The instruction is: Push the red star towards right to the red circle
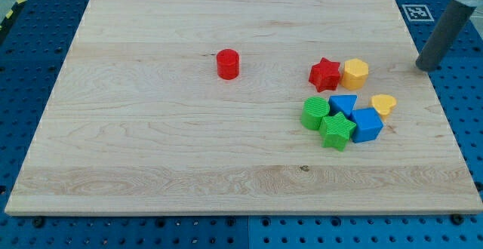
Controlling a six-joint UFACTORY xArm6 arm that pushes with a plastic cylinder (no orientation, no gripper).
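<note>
My tip (427,67) is at the far right of the board (151,158), touching no block and holding nothing, well apart from the red star (325,75), which sits right of the red circle (227,63) w/ clear board between. I think the risk is the yellow hexagon (355,74): it touches the star's right side, i.e. it blocks my approach and could get dragged along. The green, blue and yellow blocks lie just nearer
</note>
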